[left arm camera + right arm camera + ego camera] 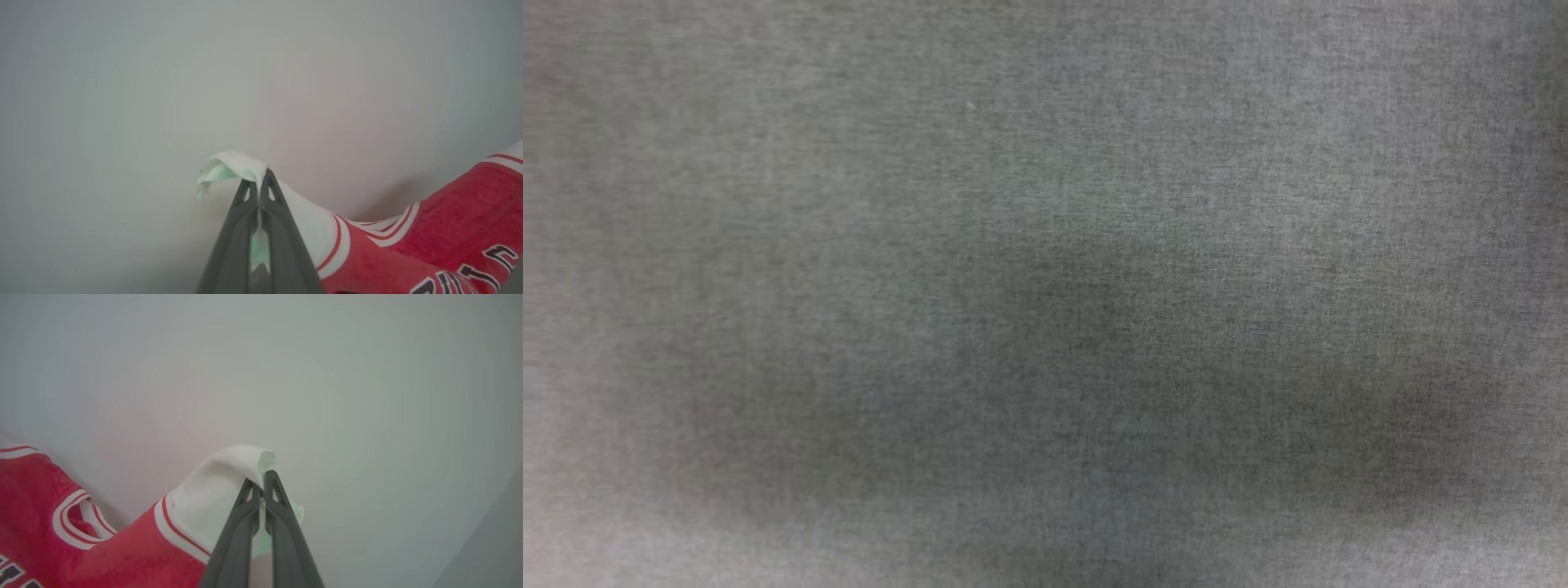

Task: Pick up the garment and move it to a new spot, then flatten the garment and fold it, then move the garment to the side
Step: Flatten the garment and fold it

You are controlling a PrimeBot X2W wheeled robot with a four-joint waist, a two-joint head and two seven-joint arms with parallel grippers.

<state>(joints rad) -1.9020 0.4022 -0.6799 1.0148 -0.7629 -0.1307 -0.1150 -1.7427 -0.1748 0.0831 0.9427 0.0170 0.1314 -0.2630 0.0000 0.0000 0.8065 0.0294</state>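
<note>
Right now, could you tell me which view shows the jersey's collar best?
The right wrist view: the jersey's striped collar forms an open loop. The left wrist view catches it edge-on; the head view, a blurry grey surface.

Soft matt cloth garment (449,212); smooth matt plastic left gripper fingers (282,245)

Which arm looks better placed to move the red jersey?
Neither alone: the left gripper and the right gripper are each shut on a white sleeve of the jersey, so probably both carry it together.
</note>
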